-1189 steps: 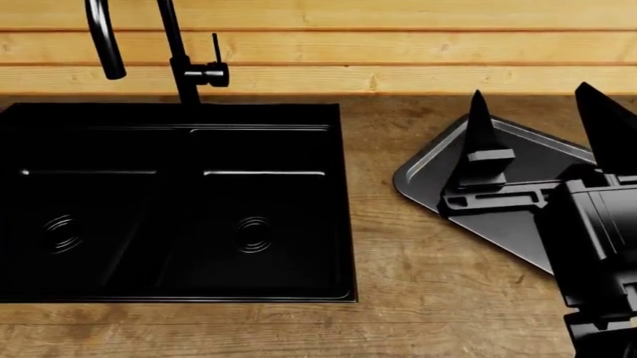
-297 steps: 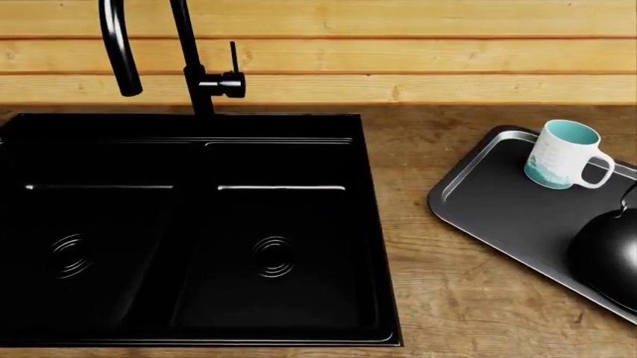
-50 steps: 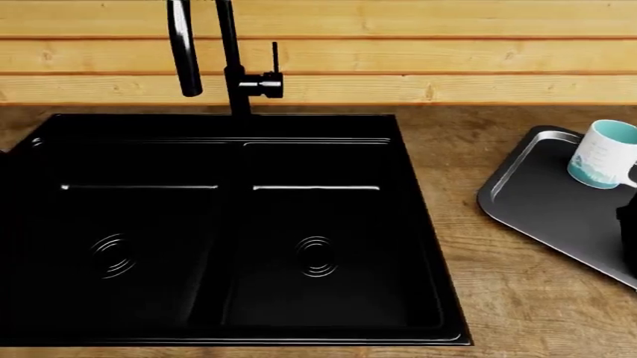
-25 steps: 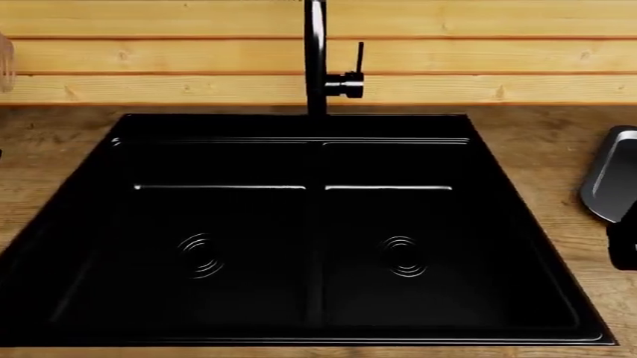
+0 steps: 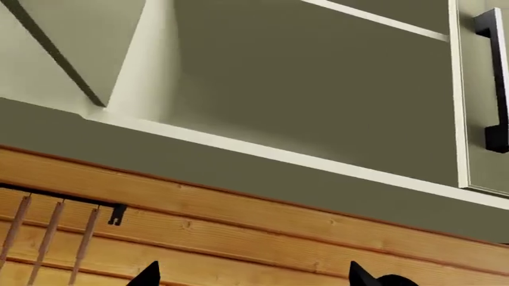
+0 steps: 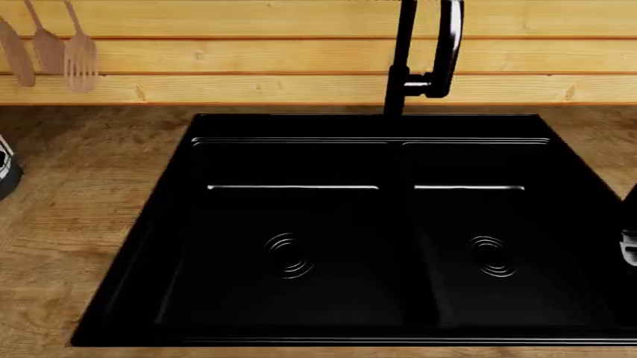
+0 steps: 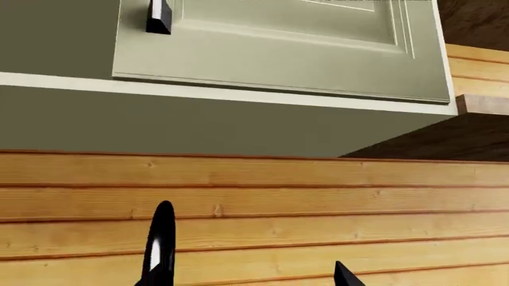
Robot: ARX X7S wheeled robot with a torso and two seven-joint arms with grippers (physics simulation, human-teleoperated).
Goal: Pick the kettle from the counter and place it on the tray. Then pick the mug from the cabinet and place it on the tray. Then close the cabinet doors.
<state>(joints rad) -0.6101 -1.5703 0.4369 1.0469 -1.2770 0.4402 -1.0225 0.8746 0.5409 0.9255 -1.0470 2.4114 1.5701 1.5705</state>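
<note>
The kettle, the mug and the tray are out of view. The head view shows the brown counter [image 6: 89, 224] around the sink, and no gripper. The left wrist view looks up at a sage green wall cabinet [image 5: 302, 101]. Its left door [image 5: 71, 42] is swung open and the inside looks bare. The right door [image 5: 481, 119], with a black bar handle [image 5: 494, 77], looks flush with the front. My left gripper [image 5: 253, 279] is open and empty below it. My right gripper [image 7: 247, 280] is open and empty below that door [image 7: 278, 47].
A black double sink [image 6: 378, 239] with a tall black faucet [image 6: 423, 67] fills the middle of the counter. Wooden utensils [image 6: 50, 48] hang on the pale plank wall [image 6: 298, 74]. A grey object [image 6: 6, 170] shows at the left edge. The faucet's arch [image 7: 161, 238] rises beside my right gripper.
The head view has swung left. The sink slid right, the tray edge left the frame on the right, and the hanging utensils came into view on the left.
</note>
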